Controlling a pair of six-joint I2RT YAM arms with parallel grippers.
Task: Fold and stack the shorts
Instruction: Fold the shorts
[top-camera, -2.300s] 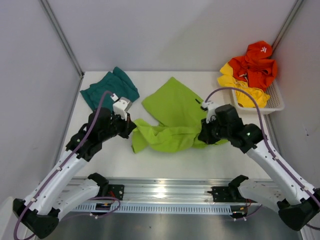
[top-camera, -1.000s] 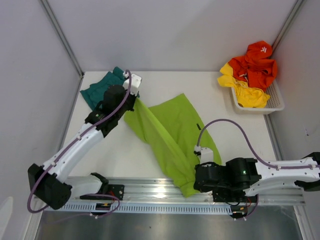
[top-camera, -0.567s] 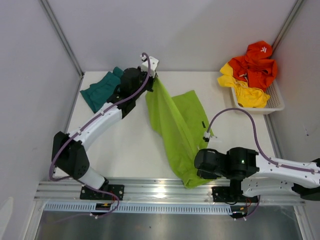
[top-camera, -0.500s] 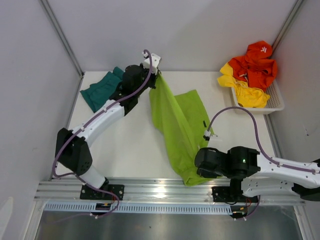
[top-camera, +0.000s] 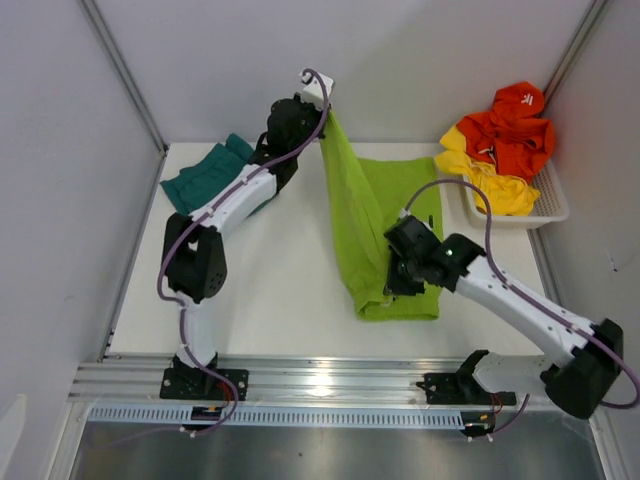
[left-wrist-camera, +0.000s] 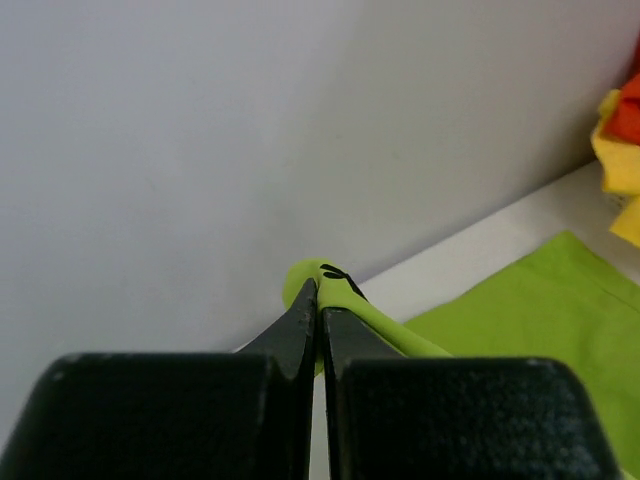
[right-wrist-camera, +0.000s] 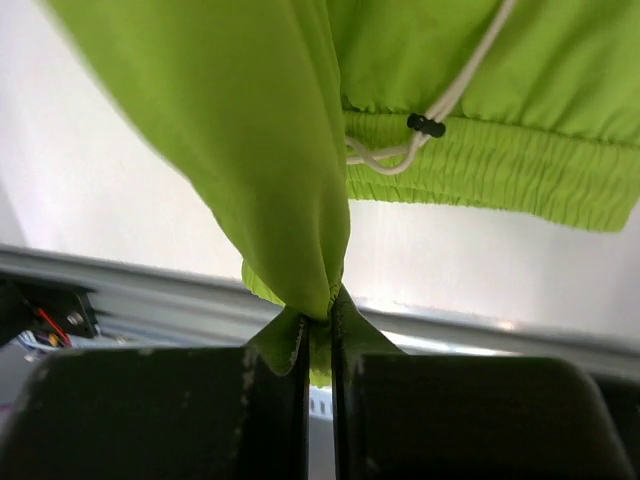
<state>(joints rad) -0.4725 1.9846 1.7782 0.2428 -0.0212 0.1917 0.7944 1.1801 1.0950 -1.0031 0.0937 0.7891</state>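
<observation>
The left gripper (left-wrist-camera: 319, 295) and right gripper (right-wrist-camera: 320, 315) stay clamped on the lime green shorts (top-camera: 375, 200), now stretched farther back and rightward. The white basket (top-camera: 553, 205) holds orange and yellow clothes (top-camera: 512, 130).

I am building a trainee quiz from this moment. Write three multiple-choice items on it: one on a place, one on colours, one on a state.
1. Where do the teal shorts lie?
A. At the far left of the table
B. In the basket
C. At the near right corner

2. What colours are the clothes in the basket?
A. Orange and yellow
B. Blue and white
C. Black and grey

3. How are the lime shorts held?
A. By nothing; they lie flat
B. By both arms' fingers
C. By the left fingers only

Answers:
1. A, since they sit by the table's far left edge.
2. A, as the top view shows only those two colours there.
3. B, because the left fingers and right fingers each pinch lime fabric.
</observation>
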